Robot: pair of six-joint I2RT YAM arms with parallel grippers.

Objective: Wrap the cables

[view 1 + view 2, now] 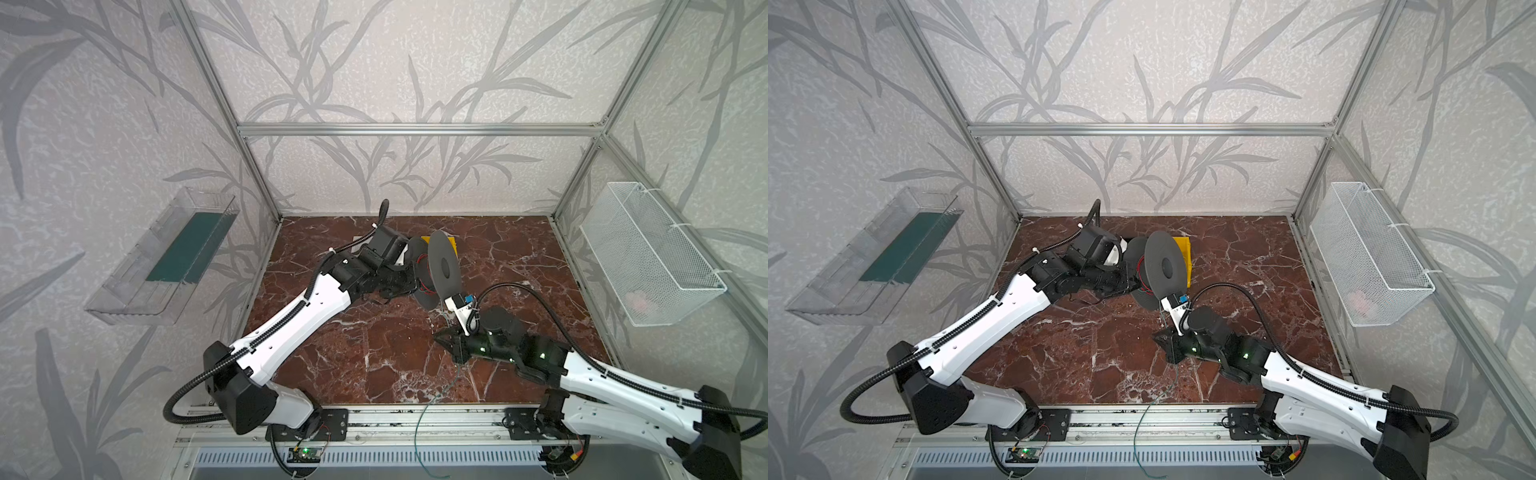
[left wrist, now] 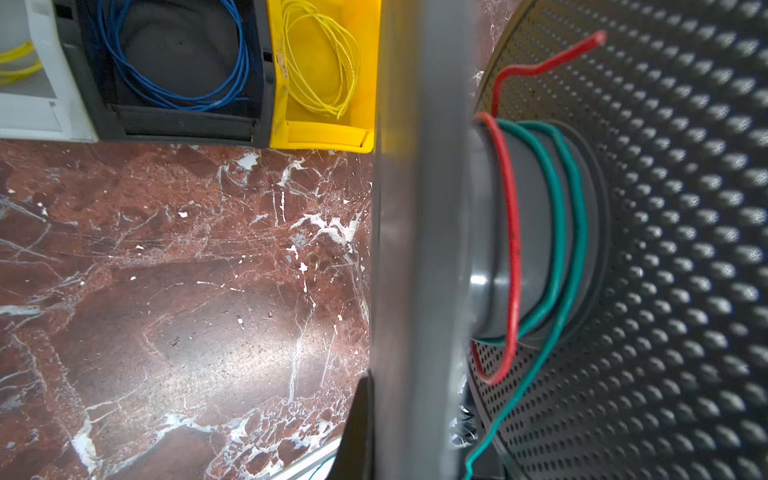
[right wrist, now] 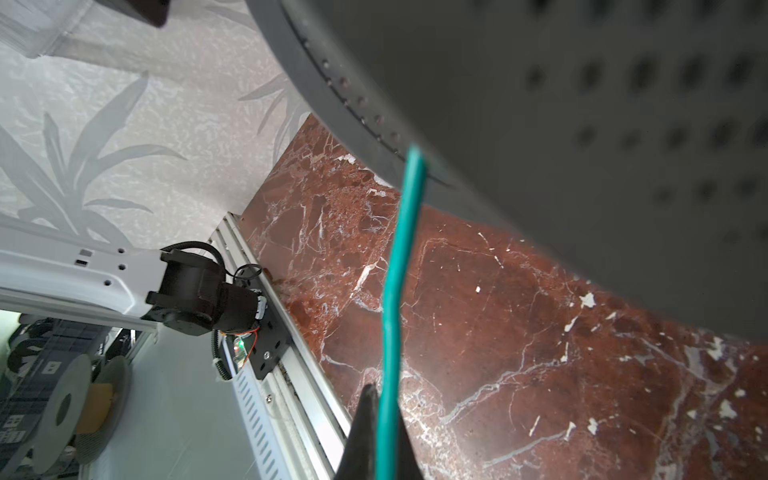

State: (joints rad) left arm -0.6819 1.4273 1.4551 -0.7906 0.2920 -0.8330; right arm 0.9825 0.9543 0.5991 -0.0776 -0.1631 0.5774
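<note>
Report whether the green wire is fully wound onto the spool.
Partly wound. Two turns of the green wire circle the spool; the rest runs through the right hand and trails past the front rail.

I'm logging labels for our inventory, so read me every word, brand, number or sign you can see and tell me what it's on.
No text here can be read.
Blue tag on the right arm's camera: too small to read.
White marks on the dark crates: blurred.
Spool, green wire, yellow bin: no print seen.
</note>
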